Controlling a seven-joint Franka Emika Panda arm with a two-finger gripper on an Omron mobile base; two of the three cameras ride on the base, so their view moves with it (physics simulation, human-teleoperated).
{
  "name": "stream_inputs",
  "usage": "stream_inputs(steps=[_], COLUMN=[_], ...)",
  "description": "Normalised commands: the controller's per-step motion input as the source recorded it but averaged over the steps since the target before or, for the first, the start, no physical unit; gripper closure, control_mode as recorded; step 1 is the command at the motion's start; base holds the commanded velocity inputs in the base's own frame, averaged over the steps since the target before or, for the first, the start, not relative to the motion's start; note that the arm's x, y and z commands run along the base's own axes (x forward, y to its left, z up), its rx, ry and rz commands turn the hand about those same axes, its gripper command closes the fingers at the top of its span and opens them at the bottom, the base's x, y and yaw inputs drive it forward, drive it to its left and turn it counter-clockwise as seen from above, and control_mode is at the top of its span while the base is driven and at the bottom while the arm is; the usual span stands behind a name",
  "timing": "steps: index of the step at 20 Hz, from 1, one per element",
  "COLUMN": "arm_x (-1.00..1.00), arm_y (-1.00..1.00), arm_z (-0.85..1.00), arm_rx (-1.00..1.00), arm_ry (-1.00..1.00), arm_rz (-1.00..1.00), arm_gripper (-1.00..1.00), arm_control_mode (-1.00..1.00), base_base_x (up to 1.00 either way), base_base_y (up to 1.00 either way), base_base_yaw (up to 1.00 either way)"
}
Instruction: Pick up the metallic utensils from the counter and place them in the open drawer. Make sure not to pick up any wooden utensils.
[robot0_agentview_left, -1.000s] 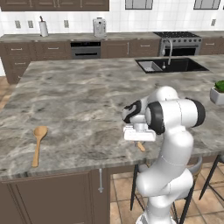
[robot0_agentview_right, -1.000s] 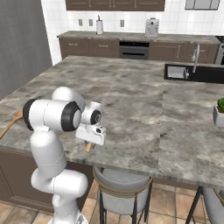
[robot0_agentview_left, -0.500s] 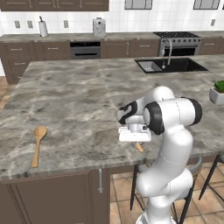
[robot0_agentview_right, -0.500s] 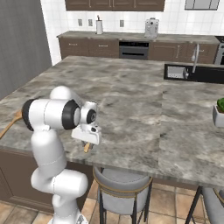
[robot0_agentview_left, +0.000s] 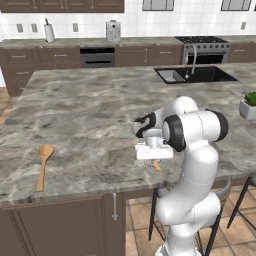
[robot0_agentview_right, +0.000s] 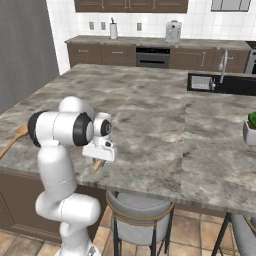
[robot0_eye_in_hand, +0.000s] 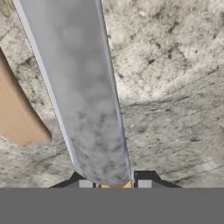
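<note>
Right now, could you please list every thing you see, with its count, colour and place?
counter: one, grey-brown marbled, centre
wooden spoon: one, tan, counter's left front
grey utensil: one, bluish-grey, between the gripper's tips
sink: one, dark, counter's far right
potted plant: one, green in white pot, counter's right edge
stools: two, grey, below the counter's front edge
gripper: one, dark tips, over the counter's front edge
</note>
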Motion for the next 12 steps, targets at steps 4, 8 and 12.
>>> stream_inputs(steps=[4,8,12], arm_x=[-0.46,-0.51,-0.69], arm_y=[0.0,0.0,0.0], arm_z=[0.83,0.72,0.51], arm_rx=[0.01,0.03,0.0], arm_ry=[-0.18,-0.27,-0.36], arm_rz=[0.0,0.0,0.0], arm_gripper=[1.0,1.0,1.0], arm_control_mode=[-1.0,-1.0,-1.0], base_base_x=[0.0,0.0,0.0], base_base_y=[0.0,0.0,0.0], base_base_yaw=[0.0,0.0,0.0])
